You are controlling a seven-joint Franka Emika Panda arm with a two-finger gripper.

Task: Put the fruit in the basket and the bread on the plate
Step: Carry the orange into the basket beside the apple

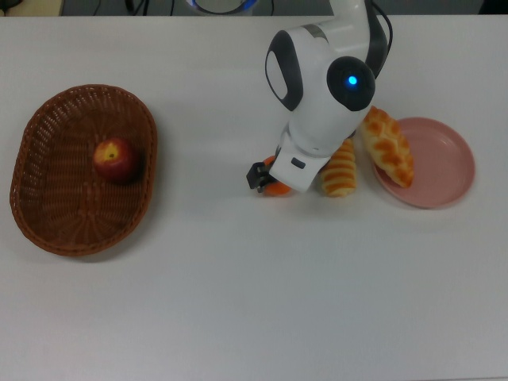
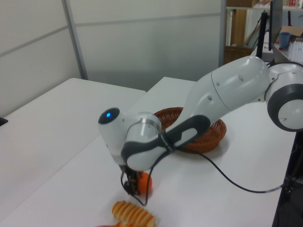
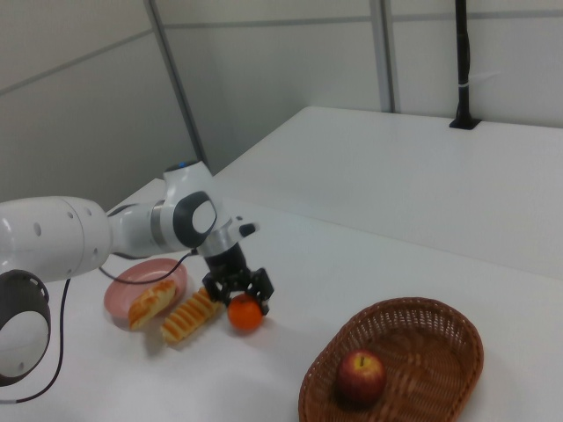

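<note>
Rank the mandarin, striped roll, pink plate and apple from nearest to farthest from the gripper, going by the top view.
1. mandarin: right at the gripper, between its fingers.
2. striped roll: just to the top view's right of the mandarin.
3. pink plate: farther to the top view's right, past the braided loaf.
4. apple: far on the top view's left, inside the basket.

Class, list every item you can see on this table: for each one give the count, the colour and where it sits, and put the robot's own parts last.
Basket: one, brown wicker, the top view's left.
Apple: one, red, inside the basket.
Mandarin: one, orange, on the table between the gripper's fingers.
Roll: one, orange and cream striped, on the table between mandarin and plate.
Loaf: one, golden, across the plate's rim.
Plate: one, pink, the top view's right.
Table: one, white.
Gripper: one, black, around the mandarin.
</note>
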